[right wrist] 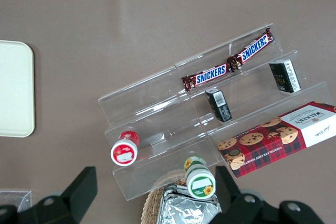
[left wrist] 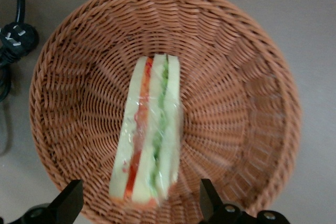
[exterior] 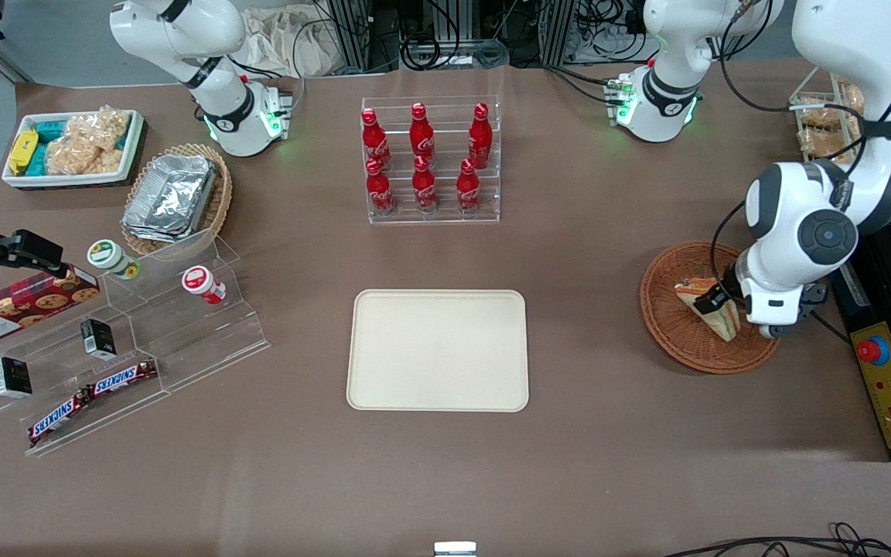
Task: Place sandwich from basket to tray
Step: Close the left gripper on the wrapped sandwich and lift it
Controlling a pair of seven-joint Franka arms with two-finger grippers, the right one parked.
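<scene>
Looking down through the left wrist camera, I see the sandwich (left wrist: 149, 135) lying in the reddish-brown wicker basket (left wrist: 241, 77), its wrapped edge up so the orange-red and green filling stripes show between pale bread. From the front, that basket (exterior: 666, 309) sits on the desk (exterior: 608, 433) toward the working arm's end, and the sandwich (exterior: 704, 305) is inside it, partly hidden by the arm. My end effector (left wrist: 142, 203) hangs just above the basket with its two fingers (left wrist: 68, 200) spread wide, one on each side of the sandwich's end, holding nothing; I cannot tell whether a pad grazes the wrap.

The cream tray (exterior: 438, 350) lies flat near the middle of the desk, well apart from the basket, with nothing on it.

A clear rack (exterior: 431, 158) holds six red Coca-Cola bottles in two rows. Toward the parked arm's end, a white bin (exterior: 70, 147) carries bagged beige snacks plus yellow and teal packets, and a lighter tan basket (exterior: 217, 193) holds stacked foil containers. Nearer the front camera, a stepped clear stand (exterior: 182, 325) bears two Snickers bars (exterior: 93, 394), a red Walkers cookie box (exterior: 16, 305), small dark boxes and two little round tubs, one with a green lid and one with a red lid
</scene>
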